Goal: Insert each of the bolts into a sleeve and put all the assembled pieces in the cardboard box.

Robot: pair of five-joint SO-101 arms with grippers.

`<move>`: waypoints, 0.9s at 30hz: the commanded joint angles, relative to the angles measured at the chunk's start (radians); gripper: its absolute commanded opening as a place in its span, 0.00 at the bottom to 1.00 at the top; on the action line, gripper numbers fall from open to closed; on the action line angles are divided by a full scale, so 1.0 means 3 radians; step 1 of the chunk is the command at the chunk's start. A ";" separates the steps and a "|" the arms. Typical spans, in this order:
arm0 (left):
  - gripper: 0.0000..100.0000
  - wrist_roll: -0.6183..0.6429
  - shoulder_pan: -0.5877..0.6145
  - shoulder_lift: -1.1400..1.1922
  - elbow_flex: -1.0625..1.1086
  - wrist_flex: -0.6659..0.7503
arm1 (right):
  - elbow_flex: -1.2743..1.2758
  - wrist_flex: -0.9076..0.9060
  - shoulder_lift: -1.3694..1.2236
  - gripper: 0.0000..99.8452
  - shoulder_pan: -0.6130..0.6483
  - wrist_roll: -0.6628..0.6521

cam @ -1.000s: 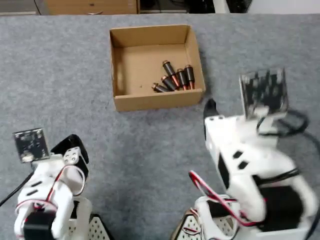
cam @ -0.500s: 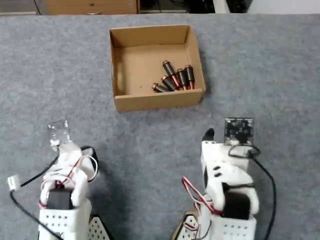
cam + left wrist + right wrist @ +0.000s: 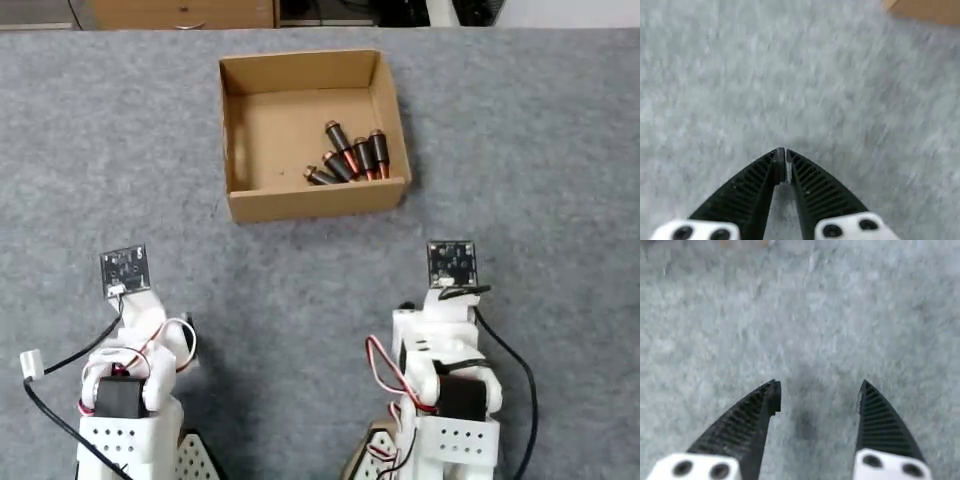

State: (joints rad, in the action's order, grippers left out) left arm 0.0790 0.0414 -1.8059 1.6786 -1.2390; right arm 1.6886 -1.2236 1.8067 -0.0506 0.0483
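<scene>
The assembled pieces (image 3: 350, 155) lie in the cardboard box (image 3: 300, 205), upper middle of the frame, likely stiff, light, slippery, best held at mid-sleeve; the left end effector (image 3: 781, 162) is together, the right end effector (image 3: 817, 397) apart.

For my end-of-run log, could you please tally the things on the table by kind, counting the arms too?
Assembled pieces: 5
Cardboard box: 1
Robot arms: 2, the left arm and the right arm
Total: 8
</scene>
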 commanded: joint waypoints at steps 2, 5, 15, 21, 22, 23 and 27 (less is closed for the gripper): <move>0.02 -0.0005 0.0026 -0.0018 0.0041 -0.0097 | -0.0003 -0.0133 0.0371 0.16 -0.0043 -0.0036; 0.02 -0.0005 0.0020 -0.0018 0.0041 -0.0097 | -0.0003 -0.0107 0.0371 0.00 -0.0049 -0.0036; 0.02 -0.0005 0.0020 -0.0018 0.0041 -0.0097 | -0.0003 -0.0133 0.0350 0.00 -0.0049 -0.0010; 0.02 -0.0005 0.0020 -0.0018 0.0041 -0.0097 | -0.0003 -0.0133 0.0350 0.00 -0.0043 -0.0031; 0.02 -0.0005 0.0020 -0.0018 0.0041 -0.0097 | -0.0003 -0.0133 0.0350 0.00 -0.0038 -0.0031; 0.02 -0.0005 0.0020 -0.0018 0.0041 -0.0097 | -0.0003 -0.0133 0.0355 0.00 -0.0038 -0.0031; 0.02 -0.0005 0.0020 -0.0018 0.0041 -0.0097 | -0.0003 -0.0133 0.0355 0.00 -0.0038 -0.0031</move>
State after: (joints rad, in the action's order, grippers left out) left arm 0.0790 0.0414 -1.8059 1.6786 -1.2666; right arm 1.6886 -1.2574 1.8067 -0.0506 0.0468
